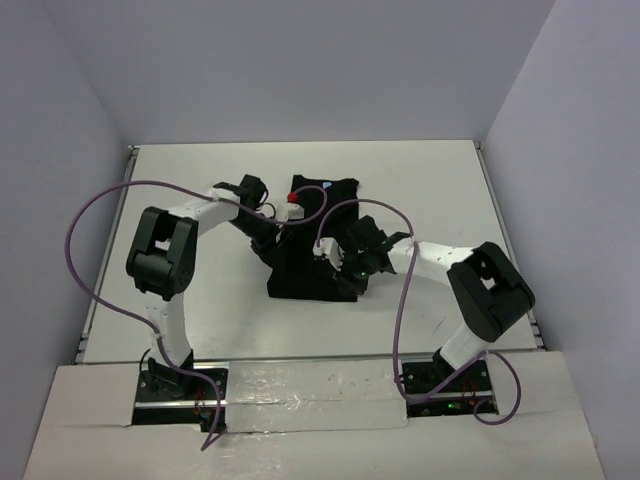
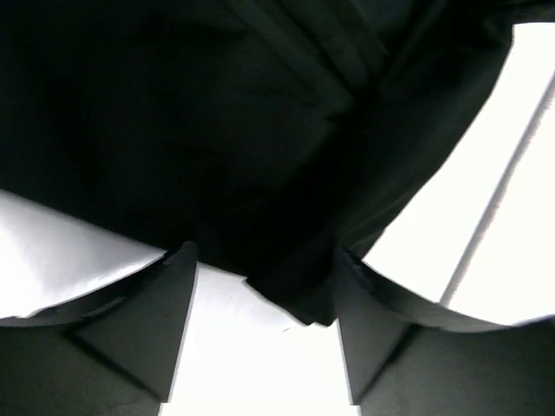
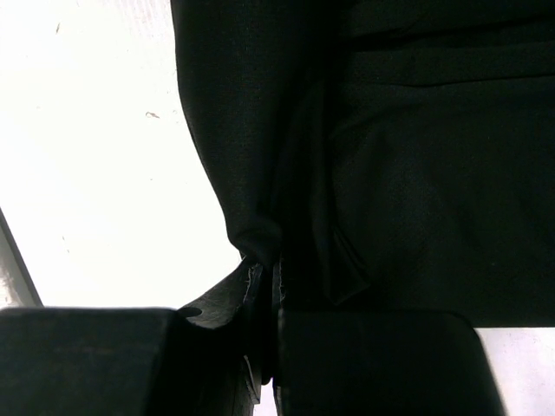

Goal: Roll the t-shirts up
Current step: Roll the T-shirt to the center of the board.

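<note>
Hidden: from above, both claw tips sit black on black cloth and cannot be told apart from the t-shirt (image 1: 305, 280). Its middle stretch lies under the two wrists.
Cut off: the left wrist view takes in only a slab of dark cloth that runs out of frame at the top and left. In the right wrist view, cloth fills the top and right side.
Hard to make out: folds barely read in the dark fabric. A small red piece (image 1: 293, 197) shows on the left wrist, part of the arm.
T-shirt, place: mid worktop (image 1: 190, 180), between the two arms, a narrow band running far to near.
T-shirt, look: plain black, soft, folded in on itself. A light blue label (image 1: 328, 186) shows at the far end, and the near end is squarish and flat.
Left claw (image 2: 260, 260): fingers (image 2: 165, 321) stand well apart. A drooping corner of cloth hangs in the gap, nearer the right-hand finger in this view, and no squeeze is visible. Bright worktop lies below.
Right claw (image 3: 263, 277): fingers are drawn together, with a rounded bunch of shirt edge nipped between the tips. White worktop lies to the left.
Cables: purple leads (image 1: 100, 215) loop over both arms, and one crosses the far part of the shirt.
</note>
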### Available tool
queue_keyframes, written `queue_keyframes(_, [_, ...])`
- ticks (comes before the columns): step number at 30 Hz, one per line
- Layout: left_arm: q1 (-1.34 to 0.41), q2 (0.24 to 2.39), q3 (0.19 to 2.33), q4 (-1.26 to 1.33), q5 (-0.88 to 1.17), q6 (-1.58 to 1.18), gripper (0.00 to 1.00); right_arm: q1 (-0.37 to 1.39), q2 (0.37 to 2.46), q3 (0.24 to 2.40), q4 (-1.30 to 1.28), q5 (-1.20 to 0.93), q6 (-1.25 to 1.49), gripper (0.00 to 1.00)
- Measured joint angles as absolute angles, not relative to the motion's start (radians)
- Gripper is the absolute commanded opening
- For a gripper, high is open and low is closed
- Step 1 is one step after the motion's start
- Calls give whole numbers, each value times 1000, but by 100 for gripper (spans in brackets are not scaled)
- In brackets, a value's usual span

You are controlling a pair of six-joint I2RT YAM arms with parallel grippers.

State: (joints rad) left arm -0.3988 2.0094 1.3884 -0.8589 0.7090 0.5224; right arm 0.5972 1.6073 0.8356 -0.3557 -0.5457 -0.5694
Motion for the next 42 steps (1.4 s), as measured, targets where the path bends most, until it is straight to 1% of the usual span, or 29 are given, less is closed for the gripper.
queue_keyframes(5, [-394, 1952, 1401, -837, 658, 536, 76, 590, 1631, 864, -386, -559, -570, 4])
queue_keyframes(8, [-392, 1931, 1447, -839, 659, 566, 75, 584, 1644, 879, -400, -569, -570, 4])
queue_keyframes(11, [-390, 1879, 1473, -849, 680, 643, 67, 576, 1651, 886, -408, -575, -569, 4])
queue_keyframes(12, [-390, 1851, 1471, -853, 696, 672, 59, 574, 1654, 889, -411, -578, -569, 4])
queue_keyframes(13, [-390, 1813, 1461, -851, 714, 707, 55, 572, 1657, 892, -413, -581, -569, 4])
queue_keyframes(15, [-392, 1707, 1380, -813, 745, 801, 49, 567, 1660, 895, -415, -587, -568, 4])
queue_keyframes(17, [-406, 1583, 1266, -798, 760, 899, 50, 564, 1662, 897, -417, -588, -568, 4])
queue_keyframes(20, [-478, 1437, 1066, -727, 739, 1027, 57, 562, 1667, 899, -417, -592, -567, 3])
queue_keyframes(21, [-513, 1406, 992, -686, 722, 1061, 62, 561, 1668, 900, -418, -592, -567, 3])
queue_keyframes(24, [-611, 1373, 811, -552, 657, 1111, 64, 560, 1671, 904, -422, -593, -566, 3])
queue_keyframes(26, [-646, 1371, 727, -466, 605, 1132, 64, 560, 1671, 904, -422, -593, -565, 3])
queue_keyframes(28, [-670, 1369, 680, -402, 556, 1150, 64, 560, 1672, 904, -422, -593, -564, 3])
queue_keyframes(34, [-704, 1375, 632, -230, 423, 1168, 66, 559, 1676, 909, -425, -593, -558, 3])
queue_keyframes(42, [-708, 1402, 616, -115, 323, 1168, 64, 559, 1676, 910, -426, -593, -558, 3])
